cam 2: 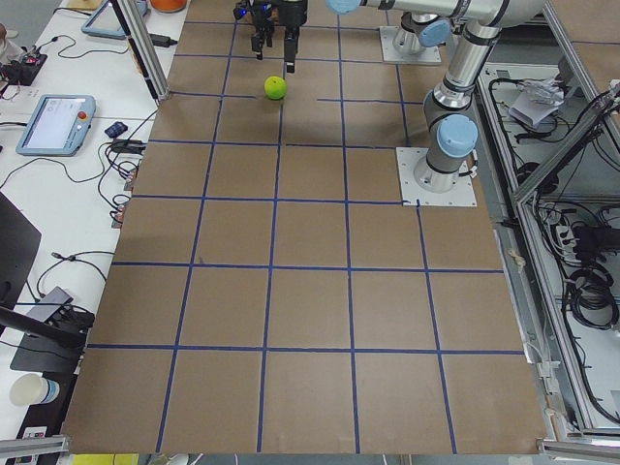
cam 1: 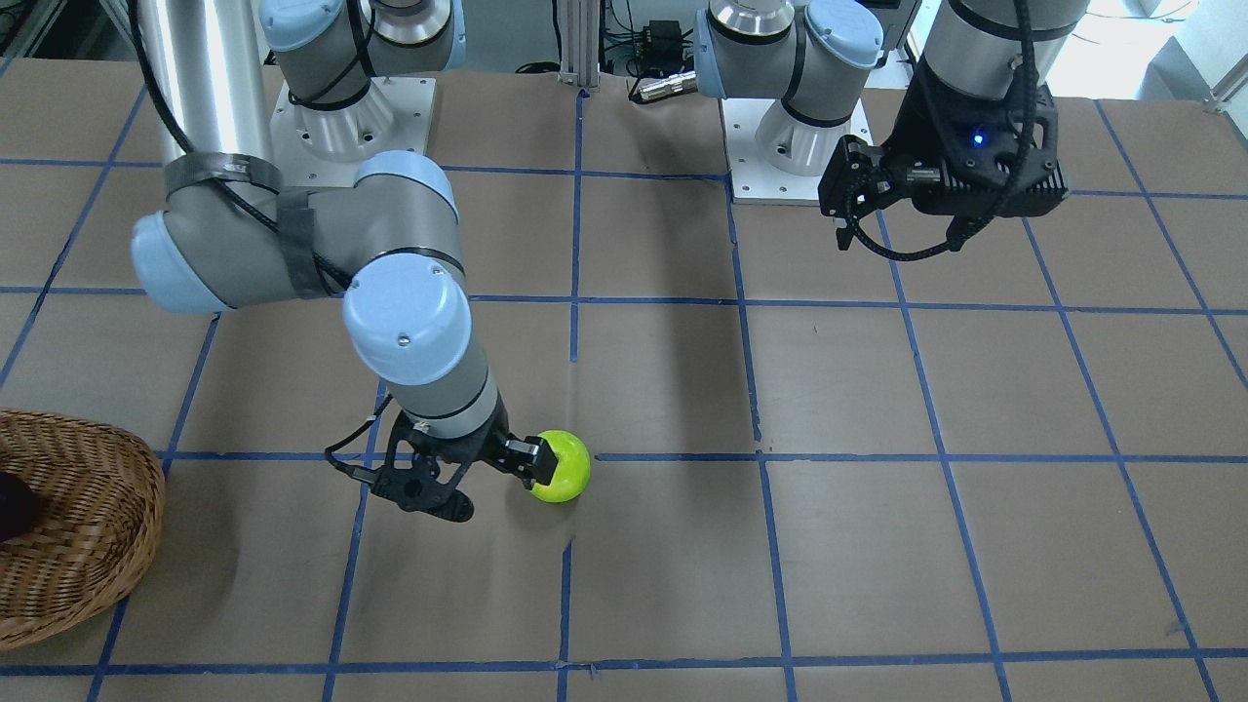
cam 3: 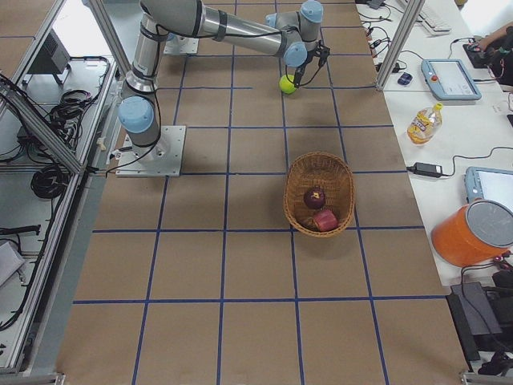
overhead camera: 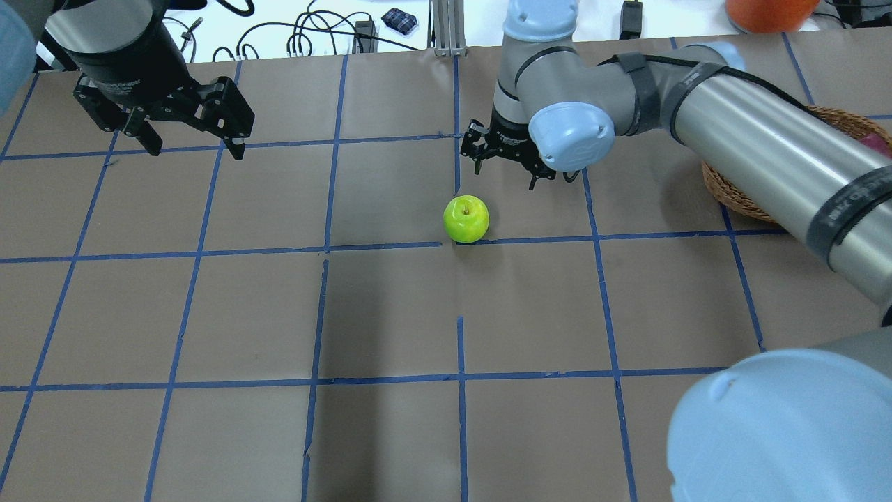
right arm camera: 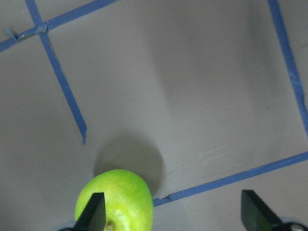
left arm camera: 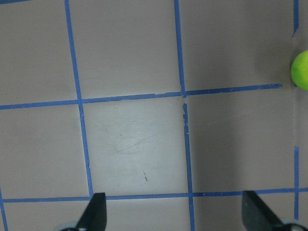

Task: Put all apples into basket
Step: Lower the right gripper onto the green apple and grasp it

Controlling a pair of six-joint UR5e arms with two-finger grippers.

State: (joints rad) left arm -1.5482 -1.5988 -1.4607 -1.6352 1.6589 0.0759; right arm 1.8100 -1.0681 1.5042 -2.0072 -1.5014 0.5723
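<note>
The lime green apple (cam 1: pixel 561 466) stands on the table near the middle, also seen from overhead (overhead camera: pixel 465 218). My right gripper (cam 1: pixel 483 483) is open and hangs low beside it; in the right wrist view the apple (right arm camera: pixel 115 199) sits by one fingertip (right arm camera: pixel 94 214), not centred between the two. The wicker basket (cam 3: pixel 319 156) holds the red apple (cam 3: pixel 325 220) and the dark maroon apple (cam 3: pixel 314 196). My left gripper (overhead camera: pixel 194 145) is open and empty, raised above the table far from the apple, which shows at the edge of its wrist view (left arm camera: pixel 301 70).
The table is brown with blue tape grid lines. The right arm's long links (overhead camera: pixel 766 153) cross over part of the basket (overhead camera: pixel 725 185) in the overhead view. An orange bucket (cam 3: pixel 473 233), a bottle (cam 3: pixel 422 122) and a tablet (cam 3: pixel 451 78) stand on the side bench.
</note>
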